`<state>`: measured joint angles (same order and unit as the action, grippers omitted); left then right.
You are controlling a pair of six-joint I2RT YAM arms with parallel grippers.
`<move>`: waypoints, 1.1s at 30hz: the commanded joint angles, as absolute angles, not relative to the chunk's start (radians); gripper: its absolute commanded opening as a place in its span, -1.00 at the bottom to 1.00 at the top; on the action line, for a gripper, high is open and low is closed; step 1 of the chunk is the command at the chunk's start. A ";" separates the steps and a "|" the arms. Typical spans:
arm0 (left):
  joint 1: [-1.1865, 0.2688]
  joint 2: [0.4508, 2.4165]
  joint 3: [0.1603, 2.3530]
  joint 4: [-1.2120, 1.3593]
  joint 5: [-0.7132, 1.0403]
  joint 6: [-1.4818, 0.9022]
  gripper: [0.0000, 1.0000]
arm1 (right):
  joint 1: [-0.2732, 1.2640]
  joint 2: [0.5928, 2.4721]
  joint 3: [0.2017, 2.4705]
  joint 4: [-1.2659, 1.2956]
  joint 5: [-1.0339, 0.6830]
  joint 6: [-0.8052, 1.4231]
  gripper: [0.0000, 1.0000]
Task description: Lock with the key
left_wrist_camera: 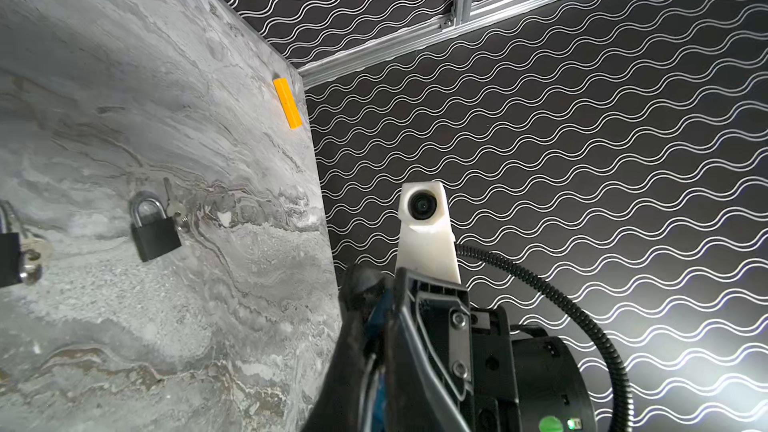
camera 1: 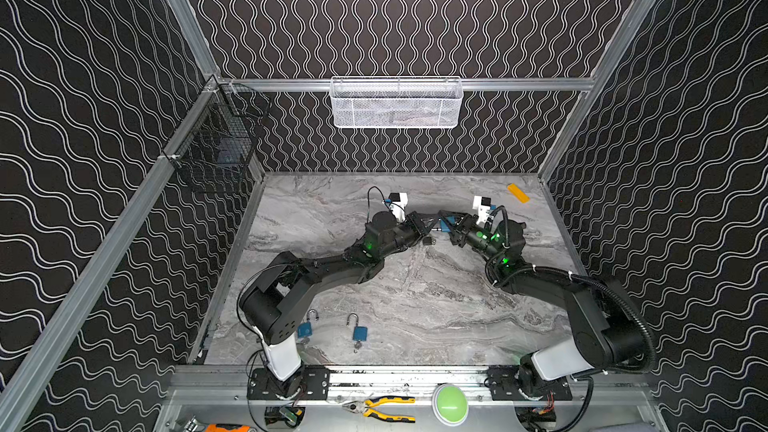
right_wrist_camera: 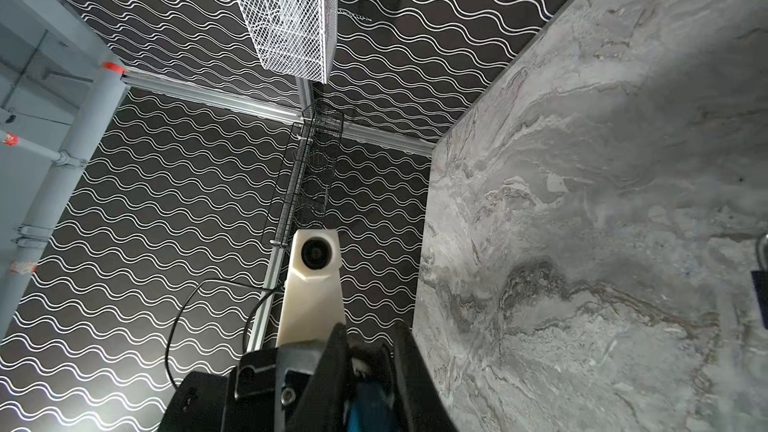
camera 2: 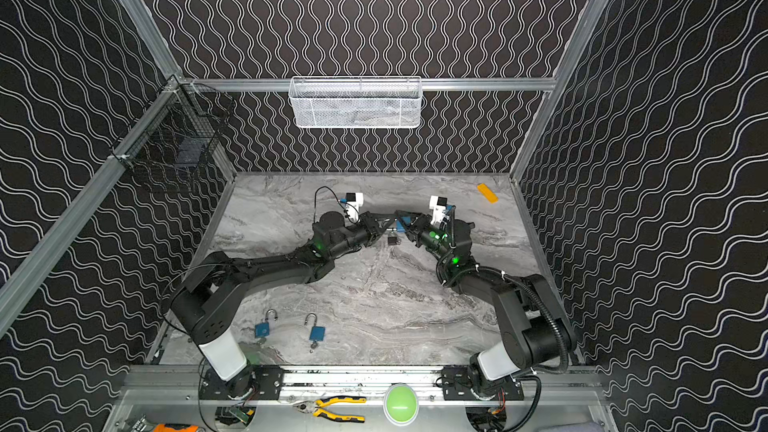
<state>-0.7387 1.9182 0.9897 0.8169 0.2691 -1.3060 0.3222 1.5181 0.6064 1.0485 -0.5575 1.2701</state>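
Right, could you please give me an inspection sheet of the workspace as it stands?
Surface: grey marble-pattern table, no spills seen.
Job's things: held blue padlock raised mid-table; black padlock with keys lying below; spare blue padlocks front left.
Clutter: yellow block in the back right corner.
Grippers: left end effector shut, its load not discernible; right end effector shut on the held blue padlock.
Cables: thin black cable looping at the left wrist; corrugated conduit along the right arm.
Surroundings: white mesh basket on the back wall, black wire basket on the left wall; pliers and green button on the front rail.
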 commanded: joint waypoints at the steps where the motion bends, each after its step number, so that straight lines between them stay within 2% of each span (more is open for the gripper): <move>1: -0.764 1.922 1.016 0.807 0.410 -1.314 -1.00 | 0.351 1.514 0.608 1.113 -0.771 1.184 -1.00; 14: -0.814 1.897 1.038 0.647 0.314 -1.079 -1.00 | 0.369 1.570 0.650 1.298 -0.749 1.473 -1.00; 21: -0.821 1.913 1.049 0.673 0.297 -1.125 -1.00 | 0.408 1.520 0.662 1.102 -0.687 1.340 -1.00; 26: -0.818 1.929 1.034 0.730 0.324 -1.178 -1.00 | 0.421 1.563 0.658 1.196 -0.699 1.356 -1.00; 33: -0.817 1.894 1.029 0.702 0.344 -1.155 -1.00 | 0.429 1.570 0.683 1.157 -0.744 1.363 -1.00</move>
<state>-0.7834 1.8858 1.0279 0.6964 0.0563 -1.1790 0.3843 1.5684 0.6590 1.0657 -0.4141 1.3975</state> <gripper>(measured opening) 0.105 0.190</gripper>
